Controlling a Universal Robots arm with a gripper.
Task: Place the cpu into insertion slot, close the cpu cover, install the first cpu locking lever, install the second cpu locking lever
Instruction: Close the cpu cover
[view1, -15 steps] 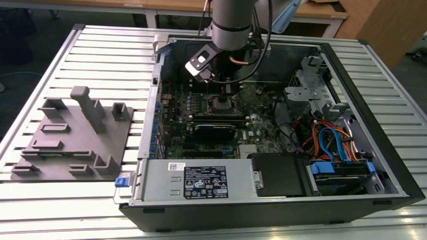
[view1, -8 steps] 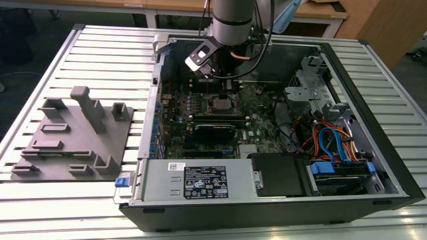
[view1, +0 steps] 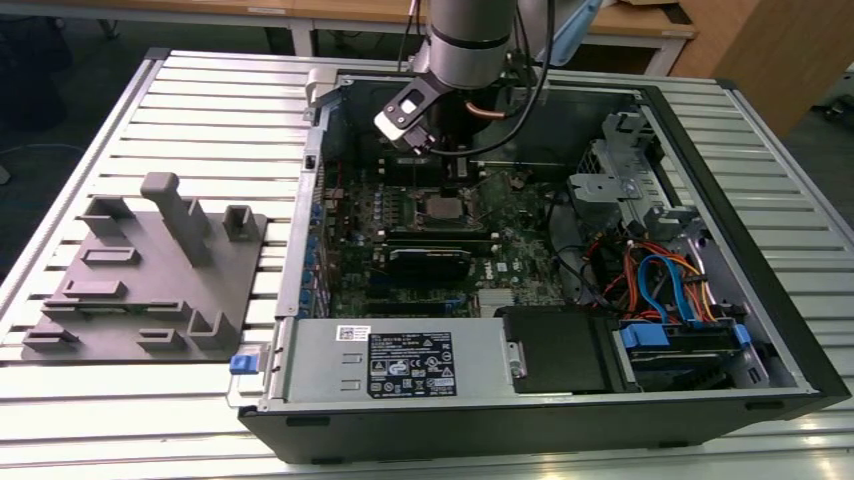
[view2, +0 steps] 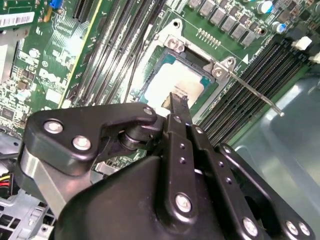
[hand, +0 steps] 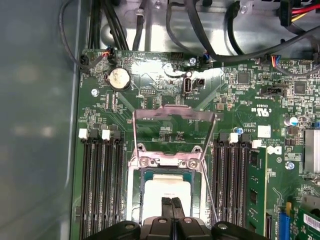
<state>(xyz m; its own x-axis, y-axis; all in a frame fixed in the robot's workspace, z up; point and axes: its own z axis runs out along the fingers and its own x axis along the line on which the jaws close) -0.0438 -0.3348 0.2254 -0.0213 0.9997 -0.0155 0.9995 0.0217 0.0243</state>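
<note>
**Print present, none legible**

Black-and-white rating label (view1: 411, 365) and a small barcode sticker (view1: 351, 333) sit on the grey power supply box (view1: 320, 388). In the second wrist view there's a barcode sticker (view2: 15, 20) by the green board (view2: 30, 60). In the first wrist view the board's white silkscreen marks (hand: 260, 107) are too small to read. The cpu (hand: 165, 192) top is glared out.

Insertion slot (view1: 426, 208): square socket, thin metal rim, green board around; in exterior view just off picture centre toward 12 o'clock.
Cpu (hand: 161, 192): flat square chip, silver-grey top, lies level inside slot.
Cpu cover (hand: 175, 113): thin silver frame, cut-out centre, swung open off hinge edge.
Locking lever (view2: 255, 93): thin metal rod, unlatched, angled away from slot.
</note>
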